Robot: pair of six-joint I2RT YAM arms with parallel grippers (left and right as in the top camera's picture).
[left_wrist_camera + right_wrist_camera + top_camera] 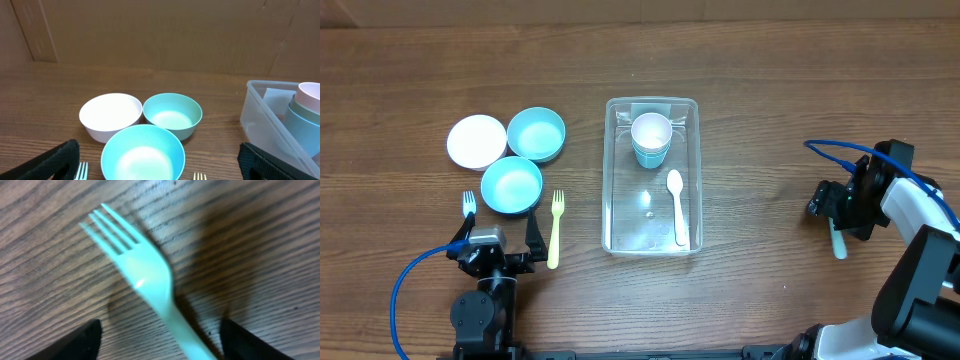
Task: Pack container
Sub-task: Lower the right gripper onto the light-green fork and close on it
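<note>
The clear container (610, 175) stands mid-table and holds a white cup nested in a teal one (651, 138) and a white spoon (676, 205). My right gripper (835, 210) is low over the table at the far right. In the right wrist view a pale teal fork (145, 275) lies on the wood, its handle running between the open fingers (70, 342) without touching either. My left gripper (495, 250) rests open near the front left, empty, facing a teal bowl (143, 155). The container's corner (265, 112) shows at the right of that view.
A white bowl (477, 141) and two teal bowls (536, 134) (512, 185) cluster at the left. A blue-white fork (469, 205) and a yellow fork (556, 228) lie beside the nearer bowl, close to my left gripper. A blue cable (830, 150) loops off the right arm.
</note>
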